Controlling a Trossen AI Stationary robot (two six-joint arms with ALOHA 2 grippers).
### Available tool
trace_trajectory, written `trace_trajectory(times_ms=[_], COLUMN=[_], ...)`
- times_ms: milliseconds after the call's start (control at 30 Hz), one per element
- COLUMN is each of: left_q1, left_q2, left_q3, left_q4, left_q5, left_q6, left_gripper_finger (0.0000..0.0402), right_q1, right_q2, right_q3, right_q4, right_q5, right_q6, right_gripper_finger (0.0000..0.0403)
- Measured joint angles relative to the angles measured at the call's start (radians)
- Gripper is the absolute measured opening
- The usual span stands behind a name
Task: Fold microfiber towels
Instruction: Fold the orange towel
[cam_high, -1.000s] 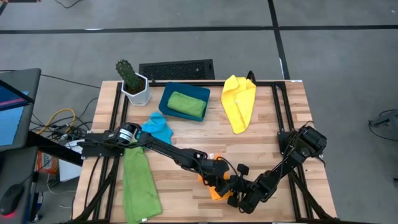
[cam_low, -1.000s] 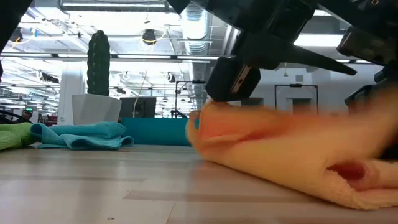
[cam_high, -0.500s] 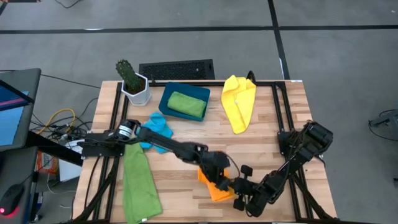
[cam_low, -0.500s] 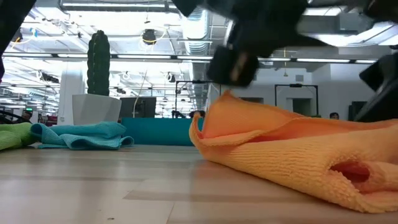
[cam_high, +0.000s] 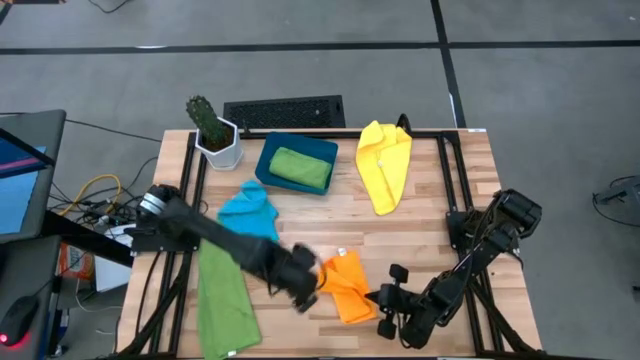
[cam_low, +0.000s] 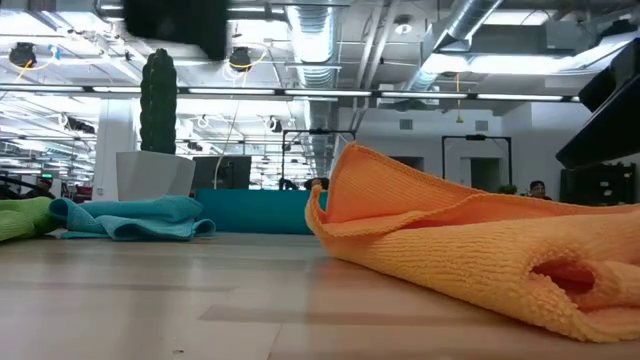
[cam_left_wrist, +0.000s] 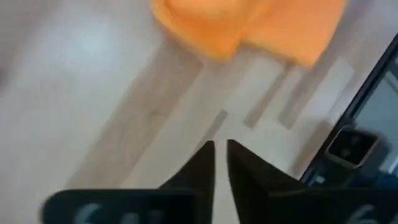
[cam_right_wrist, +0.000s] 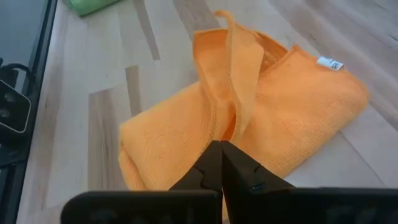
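Both grippers now clear of orange towel (cam_high: 347, 285): left gripper (cam_high: 303, 291) withdrawn, jaws nearly closed, empty; right gripper (cam_high: 384, 310) jaws closed, empty.

A wooden table (cam_high: 430, 215) carries five towels (cam_high: 346, 286), a tray (cam_high: 268, 160) and a potted cactus (cam_high: 213, 133).

The orange towel (cam_high: 345, 285) lies loosely folded and rumpled at 6 o'clock. One green towel (cam_high: 222, 297) sprawls at 8, the sky-blue (cam_high: 250, 209) is bunched at 10, the yellow (cam_high: 384, 160) at 1, and another green (cam_high: 300, 167) sits folded at 12.
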Motion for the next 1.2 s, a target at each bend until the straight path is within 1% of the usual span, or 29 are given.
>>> trace_trajectory(times_ms=[67,167,233,267,400,533,667,833,967,1200], left_q1=[-0.018,-0.017,-0.012,-0.007,0.026,0.073,0.119,0.161,0.188,0.235], left_q2=[0.010,0.045,0.073,0.085,0.141,0.162,0.167,0.165,0.169,0.172], left_q3=[-0.091,-0.204,-0.250,-0.262,-0.275,-0.272,-0.261,-0.171,-0.120,-0.114], left_q4=[0.121,0.290,0.381,0.424,0.478,0.609,0.585,0.578,0.577,0.609], left_q5=[0.002,0.005,0.007,0.006,0.003,0.048,0.061,0.094,0.061,0.031], left_q6=[-0.014,-0.041,-0.042,-0.041,-0.026,0.014,0.029,0.089,0.140,0.181], left_gripper_finger=[0.0011,0.0006,0.0003,0.0002,0.0001,0.0000,0.0000,0.0000,0.0000,0.0000], right_q1=[-0.002,-0.002,0.000,0.000,0.000,0.000,0.000,0.000,0.000,0.000], right_q2=[0.000,0.000,0.000,0.000,0.000,0.000,0.000,0.000,0.000,0.000], right_q3=[0.000,0.000,0.001,0.001,0.001,0.001,0.001,0.001,0.001,0.001], right_q4=[0.000,0.001,0.001,0.001,0.001,-0.001,-0.010,-0.017,-0.022,-0.009], right_q5=[0.001,0.001,0.001,0.001,0.001,0.001,-0.002,-0.002,-0.002,0.002], right_q6=[0.002,0.008,0.008,0.008,0.008,0.018,0.035,0.036,0.038,0.053], right_gripper_finger=[0.0027,0.0028,0.0027,0.0026,0.0022,0.0022,0.0027,0.0026,0.0022,0.0028])
